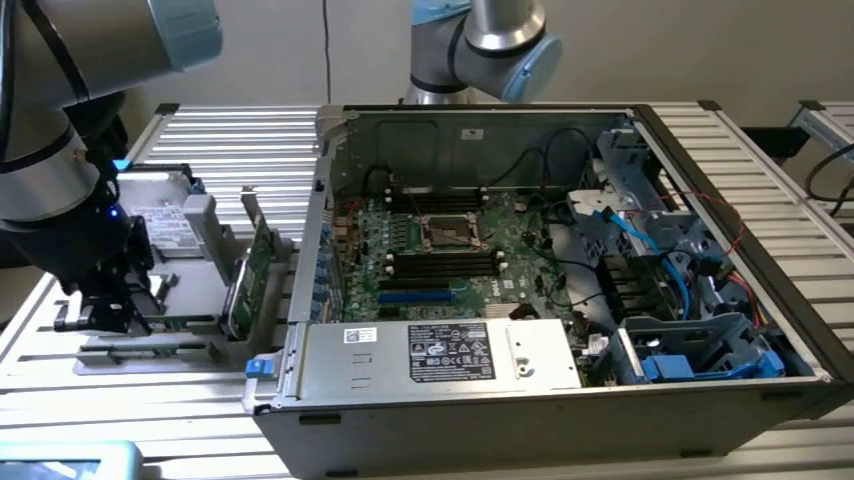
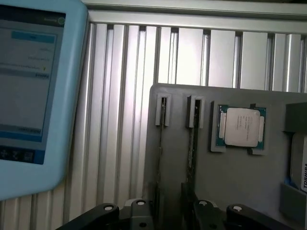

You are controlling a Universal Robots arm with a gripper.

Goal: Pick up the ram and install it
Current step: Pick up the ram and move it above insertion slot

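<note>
In the wrist view, a grey holder plate (image 2: pixel 230 191) carries two narrow slots side by side. A thin dark-green ram stick (image 2: pixel 192 143) stands edge-on in one slot, and a second thin edge (image 2: pixel 161 139) runs along the other. My gripper (image 2: pixel 170 215) hangs just above the near end of these two slots. In the exterior view, the gripper (image 1: pixel 100 308) sits low over the holder plate (image 1: pixel 147 352), at that view's left, beside the open computer case (image 1: pixel 320 200). The motherboard's black memory slots (image 1: pixel 441 265) lie inside the case.
A processor chip (image 2: pixel 240 126) and a hard drive (image 2: pixel 300 167) rest in the holder's other pockets. A tall green expansion card (image 1: pixel 248 285) stands in the holder, on the side next to the case. A light-blue tablet (image 2: pixel 33 91) lies on the ribbed metal table. A second arm's base (image 1: pixel 481 45) stands behind the case.
</note>
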